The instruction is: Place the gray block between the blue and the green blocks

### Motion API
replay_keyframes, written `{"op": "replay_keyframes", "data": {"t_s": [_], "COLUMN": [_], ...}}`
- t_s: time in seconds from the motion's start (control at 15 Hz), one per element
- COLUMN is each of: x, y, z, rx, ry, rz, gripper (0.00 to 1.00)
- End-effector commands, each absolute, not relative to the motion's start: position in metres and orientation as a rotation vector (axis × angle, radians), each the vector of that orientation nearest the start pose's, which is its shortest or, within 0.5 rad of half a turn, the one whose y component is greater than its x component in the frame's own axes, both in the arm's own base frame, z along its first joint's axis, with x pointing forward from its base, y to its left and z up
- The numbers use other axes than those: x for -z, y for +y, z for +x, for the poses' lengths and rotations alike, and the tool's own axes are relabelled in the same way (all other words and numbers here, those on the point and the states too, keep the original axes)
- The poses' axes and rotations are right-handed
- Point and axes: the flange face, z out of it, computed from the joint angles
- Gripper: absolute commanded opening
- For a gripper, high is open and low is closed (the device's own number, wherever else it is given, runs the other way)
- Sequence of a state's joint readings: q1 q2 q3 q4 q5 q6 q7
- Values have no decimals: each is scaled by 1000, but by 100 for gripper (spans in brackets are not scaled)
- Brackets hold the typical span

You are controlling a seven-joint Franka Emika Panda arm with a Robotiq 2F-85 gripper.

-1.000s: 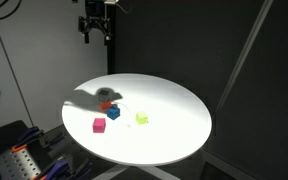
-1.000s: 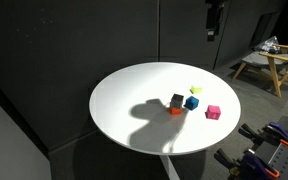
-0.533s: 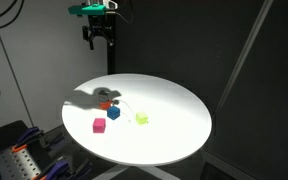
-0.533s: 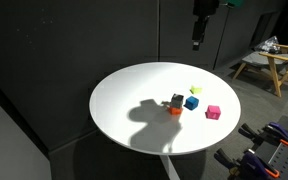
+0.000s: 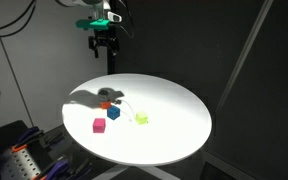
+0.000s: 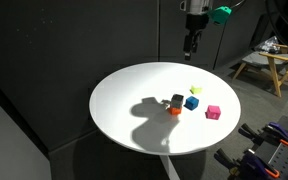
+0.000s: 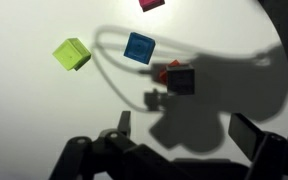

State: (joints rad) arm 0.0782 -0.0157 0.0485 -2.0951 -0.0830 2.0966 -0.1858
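The gray block rests on the white round table against or on top of a small orange block; I cannot tell which. It shows in both exterior views. The blue block lies just beside it. The green block lies further off, with a gap between it and the blue one. My gripper hangs high above the table's far edge, open and empty.
A pink block lies near the blue one. The arm's shadow falls over the gray block. The round table stands among dark curtains, with a wooden armchair and tool racks off the table.
The gripper has come down and moved over the table's far edge. The blocks have not moved.
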Motion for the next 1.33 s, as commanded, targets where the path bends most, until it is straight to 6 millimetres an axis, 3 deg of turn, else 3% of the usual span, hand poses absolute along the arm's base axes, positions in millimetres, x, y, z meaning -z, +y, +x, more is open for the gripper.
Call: {"op": "replay_keyframes", "data": {"t_s": [0.0,0.27,0.8,1.27], "x": [-412,-401,-404,-375], "y": [70,69,69,73], "z": [554,550,553,557], "rx": [7,-23,-12,38], "ry": [-506,-538,-536,-668], "rz": [-3165,-3164,-3164,-3116], "gripper": [100,100,100,100]}}
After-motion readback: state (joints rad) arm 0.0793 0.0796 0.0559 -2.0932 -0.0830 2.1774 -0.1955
